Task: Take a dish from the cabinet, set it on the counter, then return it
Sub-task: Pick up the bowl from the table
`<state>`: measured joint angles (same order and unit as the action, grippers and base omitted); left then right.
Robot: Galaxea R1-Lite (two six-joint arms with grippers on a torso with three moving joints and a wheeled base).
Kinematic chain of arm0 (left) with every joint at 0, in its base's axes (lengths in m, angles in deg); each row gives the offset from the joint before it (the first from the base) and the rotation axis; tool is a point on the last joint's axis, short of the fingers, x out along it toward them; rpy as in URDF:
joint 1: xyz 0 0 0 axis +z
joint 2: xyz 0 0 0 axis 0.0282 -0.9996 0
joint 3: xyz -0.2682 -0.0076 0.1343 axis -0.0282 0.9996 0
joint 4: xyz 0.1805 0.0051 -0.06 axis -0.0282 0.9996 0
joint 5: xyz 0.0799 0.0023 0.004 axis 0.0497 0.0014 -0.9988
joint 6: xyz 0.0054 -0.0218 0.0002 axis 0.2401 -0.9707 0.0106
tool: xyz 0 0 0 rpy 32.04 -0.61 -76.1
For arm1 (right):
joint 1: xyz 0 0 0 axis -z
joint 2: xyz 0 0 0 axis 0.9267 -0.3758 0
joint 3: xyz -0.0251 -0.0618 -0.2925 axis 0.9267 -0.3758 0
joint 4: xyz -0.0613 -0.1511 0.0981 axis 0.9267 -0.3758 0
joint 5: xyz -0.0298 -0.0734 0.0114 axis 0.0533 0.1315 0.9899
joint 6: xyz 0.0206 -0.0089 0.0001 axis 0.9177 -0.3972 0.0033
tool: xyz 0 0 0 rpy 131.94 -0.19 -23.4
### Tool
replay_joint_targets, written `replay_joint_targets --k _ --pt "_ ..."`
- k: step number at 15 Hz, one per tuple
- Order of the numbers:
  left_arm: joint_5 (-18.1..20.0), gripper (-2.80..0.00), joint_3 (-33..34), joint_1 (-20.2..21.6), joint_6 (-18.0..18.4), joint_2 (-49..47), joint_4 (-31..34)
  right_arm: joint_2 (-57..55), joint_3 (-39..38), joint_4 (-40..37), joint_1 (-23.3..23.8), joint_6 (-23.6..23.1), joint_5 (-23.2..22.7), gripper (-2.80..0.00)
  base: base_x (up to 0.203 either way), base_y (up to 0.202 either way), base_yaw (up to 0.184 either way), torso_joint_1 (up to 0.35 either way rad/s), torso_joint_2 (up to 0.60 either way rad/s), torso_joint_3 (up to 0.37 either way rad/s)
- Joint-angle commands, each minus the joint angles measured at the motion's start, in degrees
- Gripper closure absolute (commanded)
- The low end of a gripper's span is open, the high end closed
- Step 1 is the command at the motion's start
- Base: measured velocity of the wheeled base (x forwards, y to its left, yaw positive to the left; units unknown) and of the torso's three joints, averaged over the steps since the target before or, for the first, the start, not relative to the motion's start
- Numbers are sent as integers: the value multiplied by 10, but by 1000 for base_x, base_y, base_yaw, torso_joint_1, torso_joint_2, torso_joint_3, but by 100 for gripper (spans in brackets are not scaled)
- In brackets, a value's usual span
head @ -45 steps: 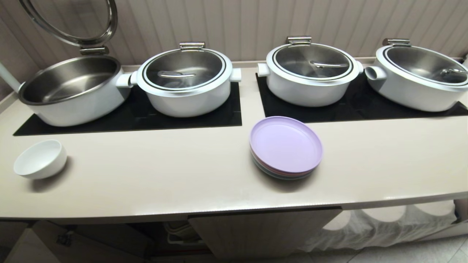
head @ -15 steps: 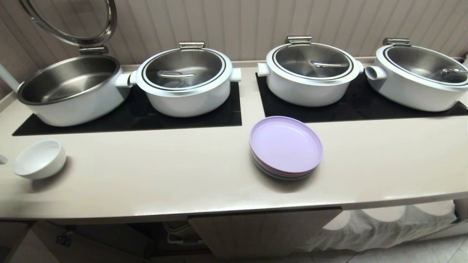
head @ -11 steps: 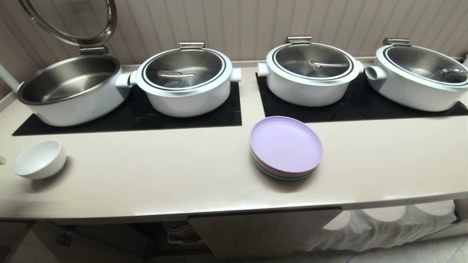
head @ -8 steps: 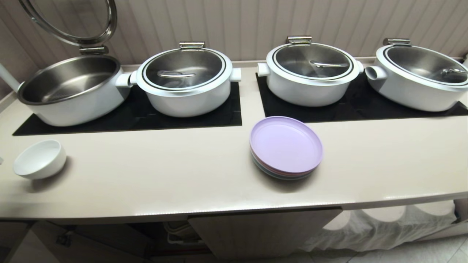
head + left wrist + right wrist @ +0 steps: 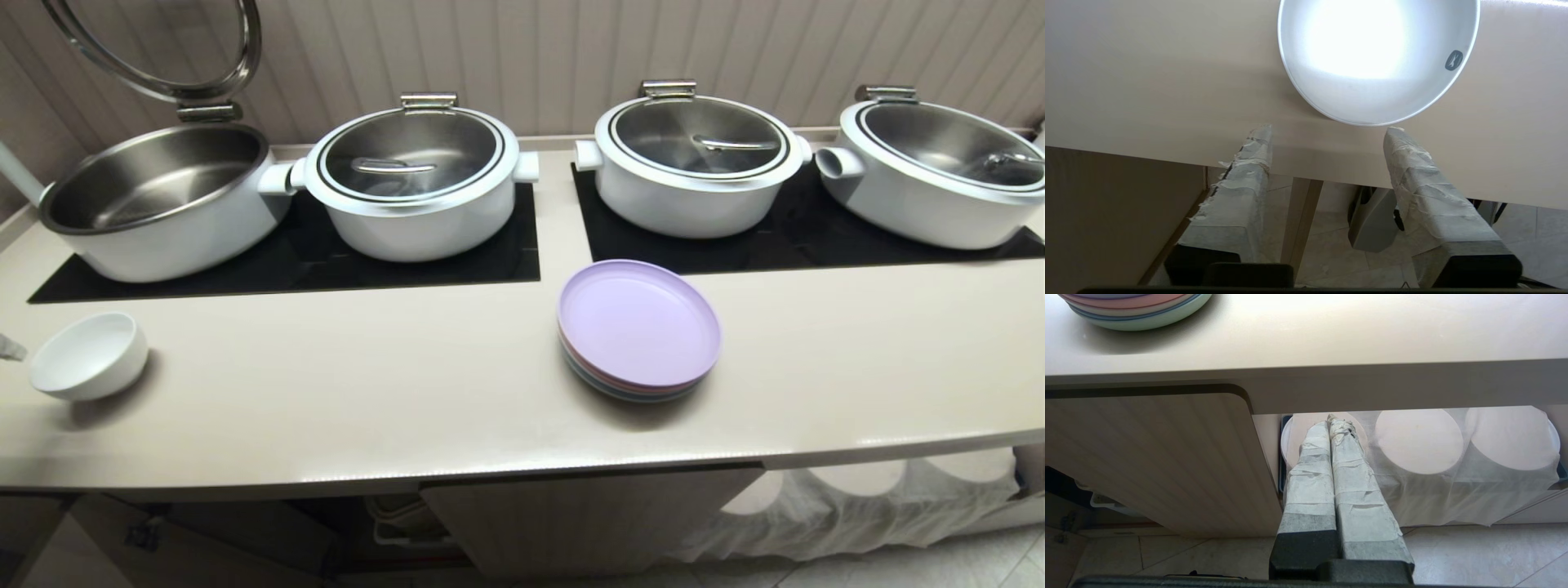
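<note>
White bowl [image 5: 90, 356] at lower left of head frame, upright on bench [image 5: 408, 392], near front edge, well apart from stack of lilac plates [image 5: 638, 328] at centre. Four white pots along back of bench; leftmost pot [image 5: 159, 200] lid raised.

Left gripper [image 5: 1327, 132]: fingers [image 5: 1249, 179] apart, nothing between them, tips over front edge of bench. In left wrist view, bowl [image 5: 1378, 57] directly ahead of tips, just beyond them, rim not touched; offset slightly toward one finger. In head frame only a sliver of fingertip at far left edge, just beside bowl.

Right gripper [image 5: 1334, 420]: fingers pressed together, empty, parked below bench in front of cabinet [image 5: 1159, 457], beside cloth-covered round stacks [image 5: 1453, 449].

Judgement: bowl round, no long axis, so approach angle free. Left arm much nearer. Next move likely short advance to straddle near rim, then clamp for return to cabinet.
</note>
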<state>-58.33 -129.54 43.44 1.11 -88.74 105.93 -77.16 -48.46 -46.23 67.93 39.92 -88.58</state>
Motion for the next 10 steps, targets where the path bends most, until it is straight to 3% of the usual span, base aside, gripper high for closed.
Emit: replay_joint_targets --k 1,10 --pt "0 -280 0 -1 3 2 2 0 0 0 0 0 0 0 0 0 0 0 0 0" --pt "2 -280 0 0 0 -19 2 0 0 0 0 0 0 0 0 0 0 0 0 0"
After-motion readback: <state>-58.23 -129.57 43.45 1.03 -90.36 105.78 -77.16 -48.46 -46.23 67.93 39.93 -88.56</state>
